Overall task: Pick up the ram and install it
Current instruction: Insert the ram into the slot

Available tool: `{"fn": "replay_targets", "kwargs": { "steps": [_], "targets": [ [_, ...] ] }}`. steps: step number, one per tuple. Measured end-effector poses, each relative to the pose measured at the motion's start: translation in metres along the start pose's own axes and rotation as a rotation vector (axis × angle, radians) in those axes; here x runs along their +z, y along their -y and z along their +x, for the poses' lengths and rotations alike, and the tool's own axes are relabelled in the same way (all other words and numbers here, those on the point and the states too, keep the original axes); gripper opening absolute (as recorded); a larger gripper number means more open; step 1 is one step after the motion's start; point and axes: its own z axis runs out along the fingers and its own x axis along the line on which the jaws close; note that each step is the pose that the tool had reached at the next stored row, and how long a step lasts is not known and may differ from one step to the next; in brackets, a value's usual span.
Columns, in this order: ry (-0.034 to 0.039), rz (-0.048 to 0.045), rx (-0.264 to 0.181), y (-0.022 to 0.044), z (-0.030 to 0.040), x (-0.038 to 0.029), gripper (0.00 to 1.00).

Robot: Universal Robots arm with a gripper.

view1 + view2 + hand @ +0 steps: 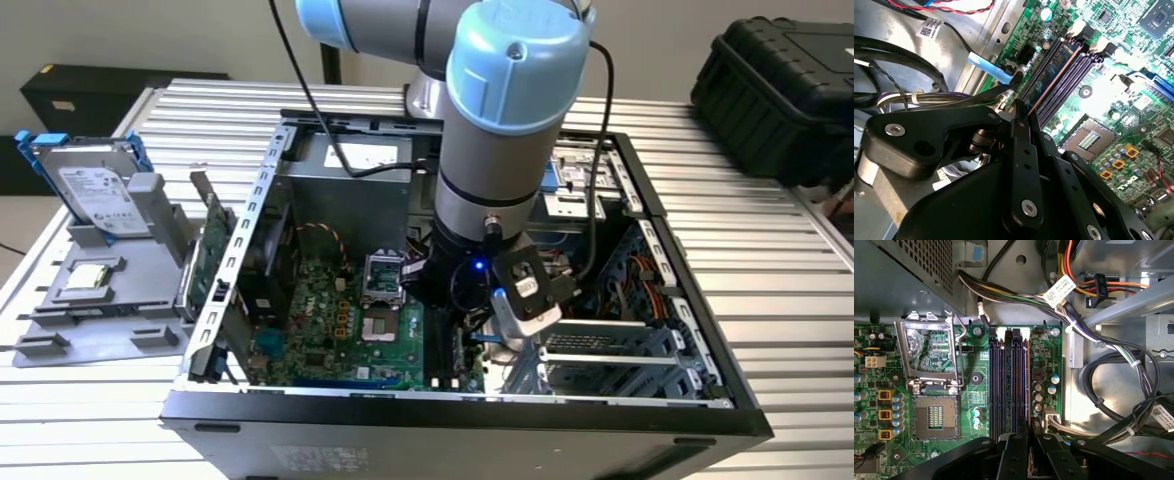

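In the exterior view the arm (514,100) reaches down into an open case (467,410) lying on a slatted table (754,250). The gripper (465,335) is low inside, over the board (334,320) at its memory slots. A hard drive (100,185) stands on a grey rack at the table's left edge in the exterior view, and a green card (214,245) stands upright against the case's left wall.

In the second wrist view the black fingers (1021,150) come together to a narrow point – the gripper (1023,111) is pinching the middle of the ram (1056,67). The ram is a teal strip with a copper-coloured edge. It runs away from the fingertips in line with the dark slots (1071,80), right at the slot nearest the board's edge. Whether it is fully seated or only resting in the slot cannot be told. The empty socket (1089,140) lies beside the slots, and grey cables (929,97) pass along the case floor.

In the first wrist view the gripper (1030,429) shows two fingers with only a sliver between them – set over the middle of the slots (1004,385). The socket (934,415) sits beside them with its metal frame (929,347) raised. Bundled cables (1114,365) loop past the board's other edge.
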Motion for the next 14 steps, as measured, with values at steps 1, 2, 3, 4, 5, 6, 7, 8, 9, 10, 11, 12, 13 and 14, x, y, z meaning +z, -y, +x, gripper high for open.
{"fn": "replay_targets", "kwargs": {
  "steps": [1, 2, 3, 4, 5, 6, 7, 8, 9, 10, 11, 12, 13, 14],
  "targets": [
    [0.0000, 0.0001, 0.000, 0.0001, 0.0000, 0.0003, 0.00],
    [0.0000, 0.0002, 0.000, 0.0001, 0.0000, 0.0007, 0.00],
    [0.0000, 0.0005, 0.000, 0.0002, 0.0000, 0.0010, 0.00],
    [0.0000, 0.0004, 0.000, 0.0001, 0.0000, 0.0011, 0.00],
    [-0.0001, 0.0005, 0.000, 0.0002, 0.0000, 0.0011, 0.00],
    [-0.0001, 0.0006, 0.000, 0.0001, 0.0000, 0.0012, 0.00],
    [-0.0001, 0.0001, 0.000, 0.0002, 0.0000, 0.0012, 0.00],
    [-0.0002, -0.0022, 0.000, 0.0005, 0.0000, 0.0013, 0.00],
    [-0.0004, -0.0069, 0.000, 0.0013, -0.0001, 0.0013, 0.00],
    [-0.0006, -0.0123, 0.000, 0.0022, -0.0002, 0.0013, 0.00],
    [-0.0010, -0.0161, 0.000, 0.0028, -0.0001, 0.0012, 0.00],
    [-0.0012, -0.0188, 0.000, 0.0031, -0.0001, 0.0010, 0.00],
    [-0.0015, -0.0225, 0.000, 0.0034, -0.0001, 0.0009, 0.00],
    [-0.0017, -0.0262, 0.000, 0.0038, -0.0002, 0.0009, 0.00]
  ]
}}
